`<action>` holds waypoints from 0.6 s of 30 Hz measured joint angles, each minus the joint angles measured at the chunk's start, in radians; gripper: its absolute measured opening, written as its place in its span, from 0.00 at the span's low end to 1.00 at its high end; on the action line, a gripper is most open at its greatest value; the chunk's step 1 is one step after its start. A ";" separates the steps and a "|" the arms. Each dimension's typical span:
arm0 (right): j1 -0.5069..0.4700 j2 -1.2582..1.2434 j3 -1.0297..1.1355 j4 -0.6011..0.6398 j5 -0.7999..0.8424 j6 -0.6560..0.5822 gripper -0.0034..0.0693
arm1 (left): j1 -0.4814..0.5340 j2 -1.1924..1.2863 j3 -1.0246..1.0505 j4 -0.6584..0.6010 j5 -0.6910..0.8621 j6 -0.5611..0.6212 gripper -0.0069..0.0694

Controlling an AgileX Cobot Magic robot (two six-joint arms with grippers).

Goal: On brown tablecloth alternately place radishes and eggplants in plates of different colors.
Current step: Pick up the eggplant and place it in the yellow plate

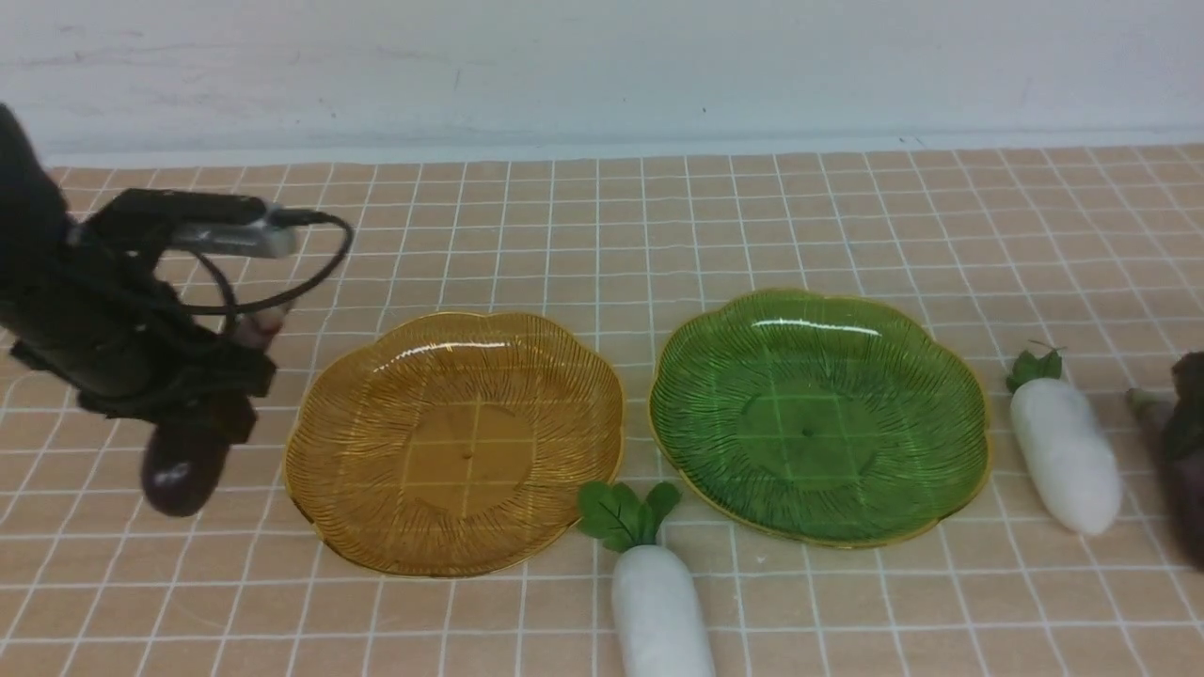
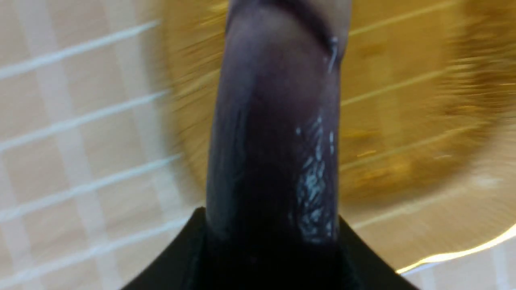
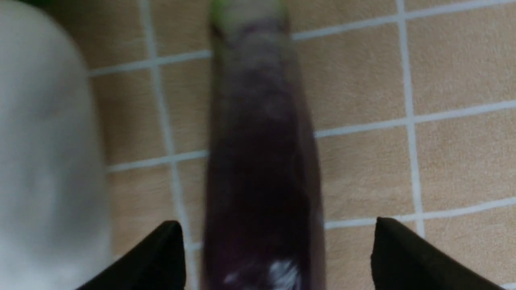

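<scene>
Amber-yellow translucent ribbed plate with a scalloped rim rests on a tan-brown checked tablecloth covering the tabletop. Just left of that plate is the left gripper, its black fingers clenched around a glossy dark purple eggplant whose rounded end pokes out below them. Just right of the amber plate lies a matching green plate. One white leafy radish lies at the amber plate's near right edge. Another radish lies beyond the green plate. Farther right again, the right gripper has its fingers spread either side of a second eggplant, not touching it.
</scene>
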 joint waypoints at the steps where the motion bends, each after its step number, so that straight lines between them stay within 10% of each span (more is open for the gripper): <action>1: 0.000 0.014 0.000 -0.007 -0.005 0.013 0.76 | -0.027 0.008 0.000 -0.004 -0.016 0.000 0.43; 5: 0.000 0.044 -0.010 -0.011 -0.003 0.024 0.56 | -0.104 0.056 -0.002 -0.006 -0.101 -0.006 0.43; 11: 0.000 0.015 -0.116 -0.018 0.124 0.061 0.56 | -0.116 0.117 -0.003 -0.004 -0.157 -0.079 0.44; 18: 0.199 -0.156 -0.266 0.327 0.185 0.040 0.56 | -0.116 0.143 -0.003 0.048 -0.213 -0.207 0.64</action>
